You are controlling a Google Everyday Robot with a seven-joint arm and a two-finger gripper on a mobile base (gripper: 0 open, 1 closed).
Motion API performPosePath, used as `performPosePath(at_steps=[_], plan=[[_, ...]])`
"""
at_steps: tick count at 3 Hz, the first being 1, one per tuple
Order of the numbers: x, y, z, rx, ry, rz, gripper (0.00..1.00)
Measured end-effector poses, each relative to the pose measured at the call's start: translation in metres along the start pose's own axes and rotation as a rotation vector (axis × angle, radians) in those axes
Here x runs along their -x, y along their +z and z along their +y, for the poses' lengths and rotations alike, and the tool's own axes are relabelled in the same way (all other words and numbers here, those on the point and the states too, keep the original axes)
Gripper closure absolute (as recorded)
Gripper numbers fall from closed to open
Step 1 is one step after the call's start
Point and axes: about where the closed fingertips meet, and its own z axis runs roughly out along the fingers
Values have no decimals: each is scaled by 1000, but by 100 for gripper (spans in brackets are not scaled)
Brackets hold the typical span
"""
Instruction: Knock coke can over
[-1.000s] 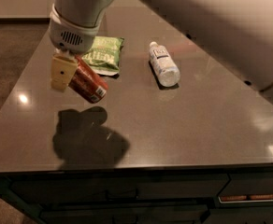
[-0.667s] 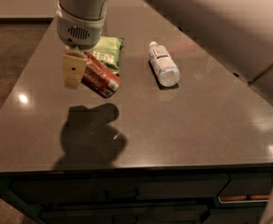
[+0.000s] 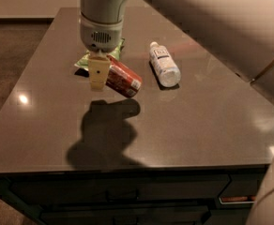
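The coke can is red with a white patch near its lower end. It hangs tilted almost on its side above the grey table, with its shadow on the tabletop below. My gripper comes down from the top left and is shut on the can's upper end. One cream finger shows in front of the can; the other is hidden behind it.
A clear plastic bottle with a white label lies on its side to the right of the can. A green chip bag lies behind the gripper, mostly hidden. The big white arm crosses the upper right. The table's front edge is near.
The gripper has carried the tilted can to the right across the table, closer to the bottle. Its shadow has moved right with it.
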Motion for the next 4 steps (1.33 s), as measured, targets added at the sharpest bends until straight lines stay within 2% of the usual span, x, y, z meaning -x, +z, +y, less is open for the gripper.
performPosePath(at_steps=[1,2,4], plan=[[-16,14,3,20,-1,29,83],[-21,25,8,30,-24,66,61],[-20,47,15,34,-94,181,13]])
